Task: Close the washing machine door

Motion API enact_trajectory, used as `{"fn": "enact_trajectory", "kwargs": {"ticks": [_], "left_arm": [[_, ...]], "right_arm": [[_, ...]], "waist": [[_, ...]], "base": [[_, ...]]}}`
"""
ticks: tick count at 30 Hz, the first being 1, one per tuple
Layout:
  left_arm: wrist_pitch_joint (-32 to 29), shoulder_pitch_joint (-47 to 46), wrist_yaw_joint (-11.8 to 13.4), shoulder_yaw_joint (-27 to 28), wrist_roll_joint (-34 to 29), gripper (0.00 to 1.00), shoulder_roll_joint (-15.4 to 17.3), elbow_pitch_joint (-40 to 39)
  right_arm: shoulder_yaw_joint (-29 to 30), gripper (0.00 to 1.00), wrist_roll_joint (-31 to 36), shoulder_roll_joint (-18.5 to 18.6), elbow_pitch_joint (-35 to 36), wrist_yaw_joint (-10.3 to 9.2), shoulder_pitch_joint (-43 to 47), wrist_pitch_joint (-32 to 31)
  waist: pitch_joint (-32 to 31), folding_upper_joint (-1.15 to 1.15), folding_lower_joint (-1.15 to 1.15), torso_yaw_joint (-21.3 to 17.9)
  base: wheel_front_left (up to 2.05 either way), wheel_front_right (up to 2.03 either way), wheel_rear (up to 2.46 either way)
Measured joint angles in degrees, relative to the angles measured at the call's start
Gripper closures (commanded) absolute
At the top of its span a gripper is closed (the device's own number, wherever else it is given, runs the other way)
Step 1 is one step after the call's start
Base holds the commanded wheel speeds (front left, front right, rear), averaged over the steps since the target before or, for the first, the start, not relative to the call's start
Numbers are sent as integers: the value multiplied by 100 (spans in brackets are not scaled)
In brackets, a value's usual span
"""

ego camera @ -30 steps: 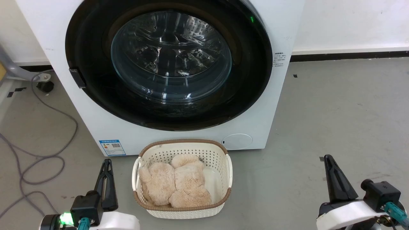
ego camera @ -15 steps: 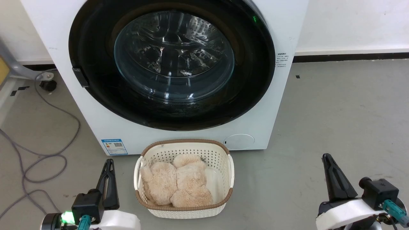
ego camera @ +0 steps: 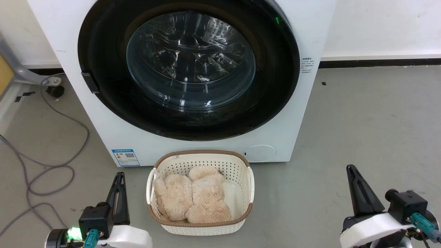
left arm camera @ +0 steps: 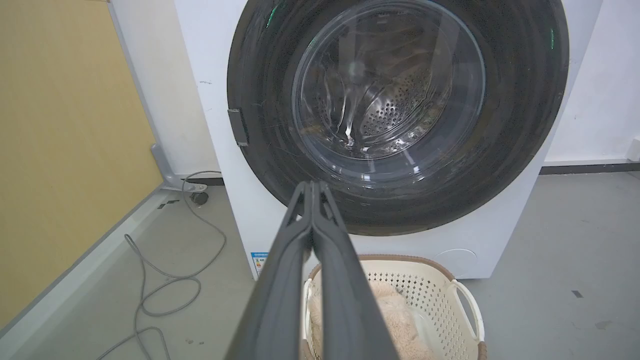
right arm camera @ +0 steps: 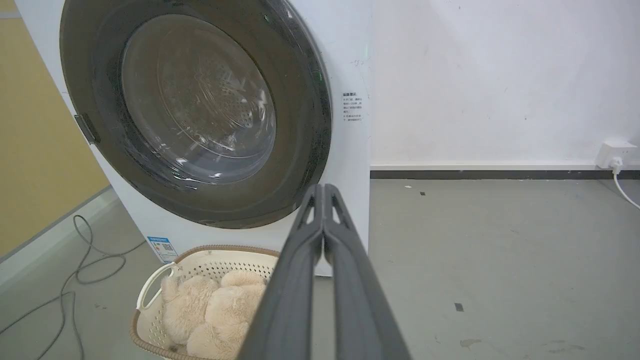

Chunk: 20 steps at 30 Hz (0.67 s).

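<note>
**Door flush with the machine front; both grippers idle**

The large round washing machine door, with its wide glossy black rim and bulging clear glass window, is seen lying flush in the big white front-loading washing machine. It lies ahead of and above both grippers, well apart from them. The left gripper and the right gripper are each shown with their two long dark fingers pressed together and nothing held. A cream perforated basket with a brown rim is set between them, nearer the left gripper. The closing step is judged complete, though latching cannot be confirmed. Should play be found, a fingertip push on the black rim, made above the basket, would be called for.
</note>
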State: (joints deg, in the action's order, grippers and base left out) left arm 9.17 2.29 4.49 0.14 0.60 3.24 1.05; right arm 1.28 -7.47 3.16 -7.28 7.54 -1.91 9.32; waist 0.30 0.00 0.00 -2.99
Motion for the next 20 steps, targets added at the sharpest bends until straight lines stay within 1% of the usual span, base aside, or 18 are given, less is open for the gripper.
{"fn": "enact_trajectory", "kwargs": {"ticks": [20], "left_arm": [[-218,-21,-91,-1,-1,100,-14,-22]], "right_arm": [[-30,100,204,0,174,0,14,-233]], "waist": [[-8,0,0,76]], "base": [[0,0,0]]}}
